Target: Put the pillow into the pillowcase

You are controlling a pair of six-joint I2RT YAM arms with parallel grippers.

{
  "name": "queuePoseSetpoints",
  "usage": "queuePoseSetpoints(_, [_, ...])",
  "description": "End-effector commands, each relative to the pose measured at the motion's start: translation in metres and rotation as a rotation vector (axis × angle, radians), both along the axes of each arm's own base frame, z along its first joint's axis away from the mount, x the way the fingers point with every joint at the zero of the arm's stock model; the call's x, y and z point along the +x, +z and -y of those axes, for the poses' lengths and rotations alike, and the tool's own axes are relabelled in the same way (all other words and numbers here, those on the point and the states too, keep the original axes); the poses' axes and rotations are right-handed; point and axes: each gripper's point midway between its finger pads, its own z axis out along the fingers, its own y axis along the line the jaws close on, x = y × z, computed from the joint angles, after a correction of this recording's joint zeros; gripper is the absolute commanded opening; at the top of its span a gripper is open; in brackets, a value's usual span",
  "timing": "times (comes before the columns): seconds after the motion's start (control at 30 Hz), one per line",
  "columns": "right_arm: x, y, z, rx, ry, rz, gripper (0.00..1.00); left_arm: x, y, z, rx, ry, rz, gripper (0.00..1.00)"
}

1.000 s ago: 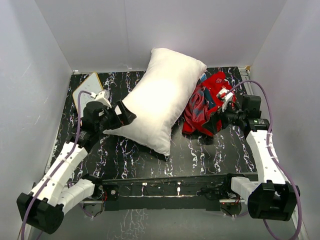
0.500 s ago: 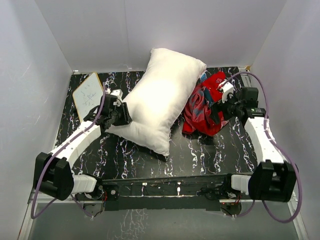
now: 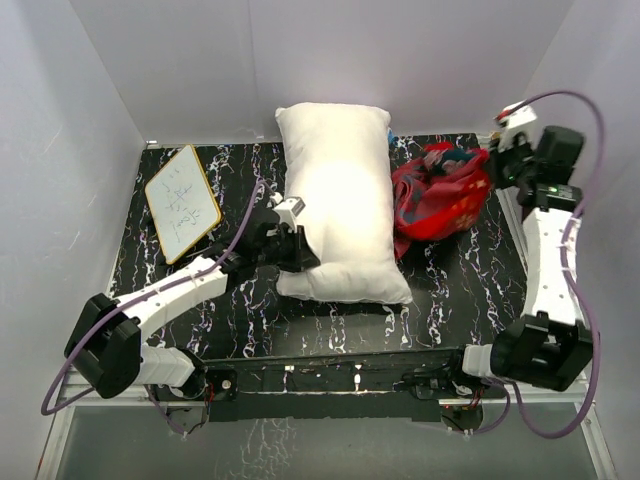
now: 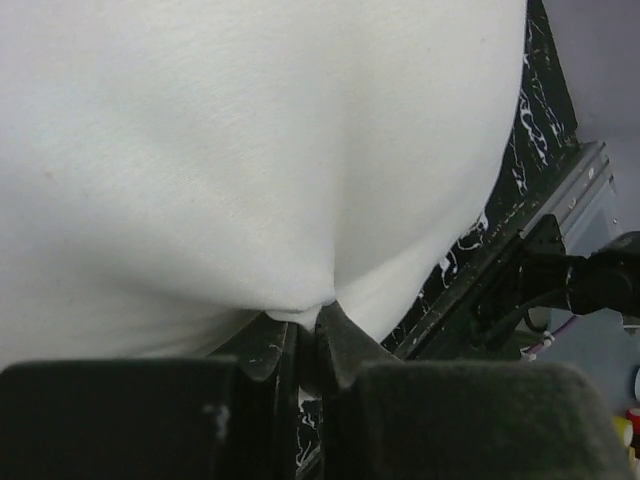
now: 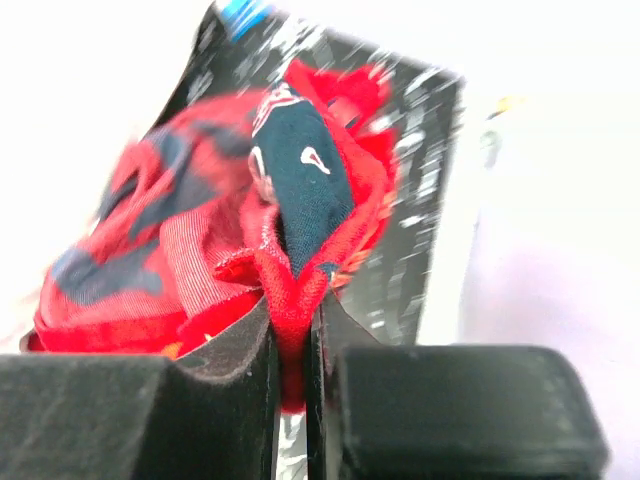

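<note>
Top: we see the left arm stretched low over the marbled black desk (image 3: 230,320), left claw (image 3: 300,250) at the plump white pillow (image 3: 340,200) mid-desk; right arm raised, right claw (image 3: 492,163) at the crumpled red pillowcase (image 3: 440,190) beside it. Left wrist: claw pinches smooth pillow cloth. Right wrist: claw clamps a red fold.

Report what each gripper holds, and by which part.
Left gripper: the pillow, by a pinch of fabric on its left edge. Right gripper: the pillowcase, by a bunched fold of cloth.
</note>
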Motion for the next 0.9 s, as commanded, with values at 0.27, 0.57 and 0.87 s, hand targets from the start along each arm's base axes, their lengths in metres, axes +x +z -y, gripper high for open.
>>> queuePoseSetpoints(0.27, [-0.039, 0.132, 0.005, -0.035, 0.040, 0.388, 0.08, -0.028, 0.055, -0.022, -0.075, 0.092, 0.122, 0.60])
queuePoseSetpoints(0.57, [-0.063, 0.289, -0.077, 0.184, 0.497, 0.650, 0.08, -0.049, 0.131, -0.013, -0.251, -0.021, 0.245, 0.77])
queuePoseSetpoints(0.87, [-0.128, 0.405, -0.123, 0.345, 0.771, 0.786, 0.08, -0.018, 0.190, 0.045, -0.207, -0.114, 0.656, 0.83])
